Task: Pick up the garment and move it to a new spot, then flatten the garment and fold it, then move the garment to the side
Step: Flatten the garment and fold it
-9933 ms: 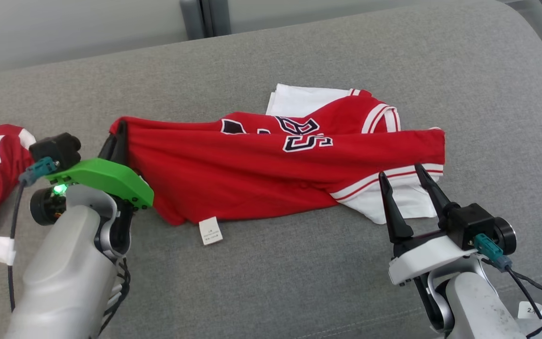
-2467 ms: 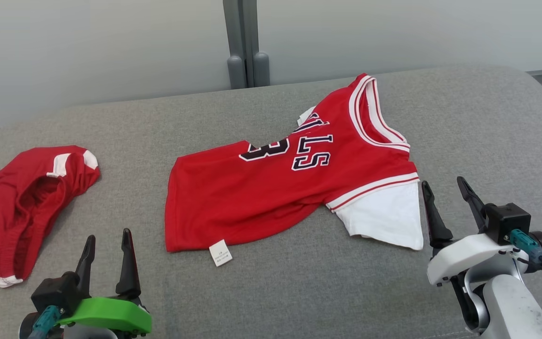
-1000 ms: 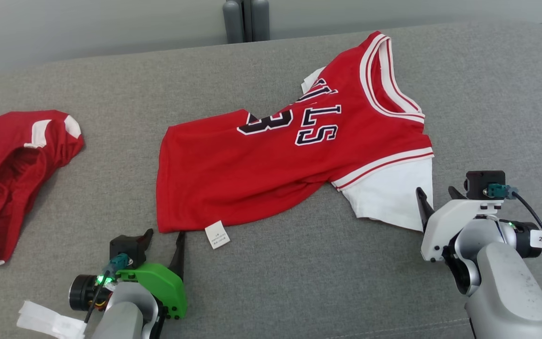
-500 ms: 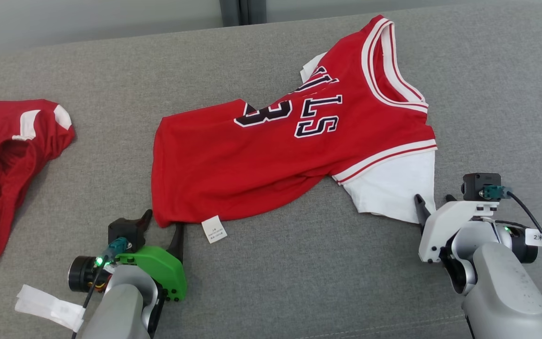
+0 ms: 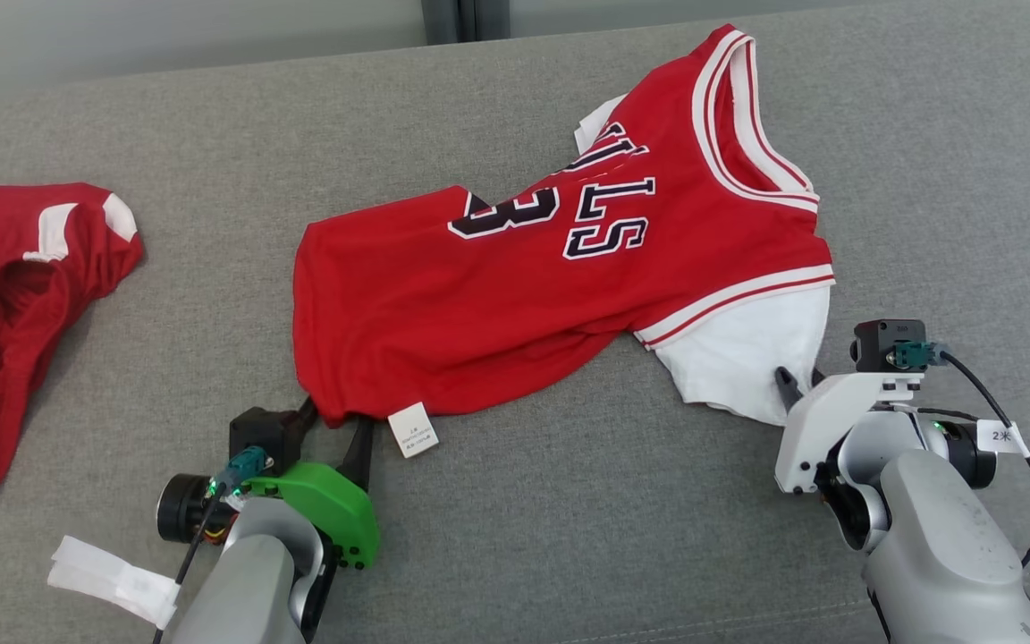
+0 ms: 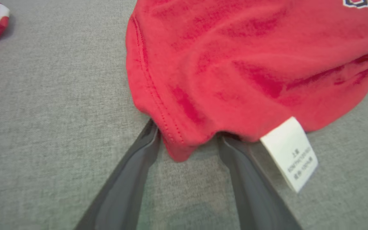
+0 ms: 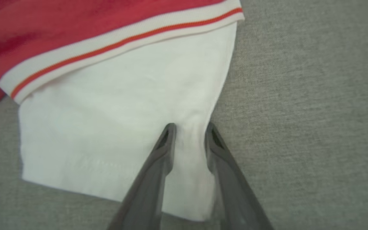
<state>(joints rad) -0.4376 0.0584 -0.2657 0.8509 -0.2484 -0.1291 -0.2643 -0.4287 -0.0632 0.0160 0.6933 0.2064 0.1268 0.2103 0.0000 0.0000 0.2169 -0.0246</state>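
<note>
While left gripper (image 6: pixel 188 134) straddles garment (image 5: pixel 479 295) hem (image 6: pixel 174 150), right gripper (image 7: pixel 190 126) pinches sleeve (image 7: pixel 107 127).

Left gripper (image 5: pixel 334 420) sits at seven o'clock, jaws spread wide, fingers toward one. Right gripper (image 5: pixel 798 380), at four o'clock, jaws narrowly apart.

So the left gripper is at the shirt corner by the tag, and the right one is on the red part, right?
No: the right gripper is on the white sleeve, not red, as the right wrist view shows. The left gripper is at the tag corner.
</note>
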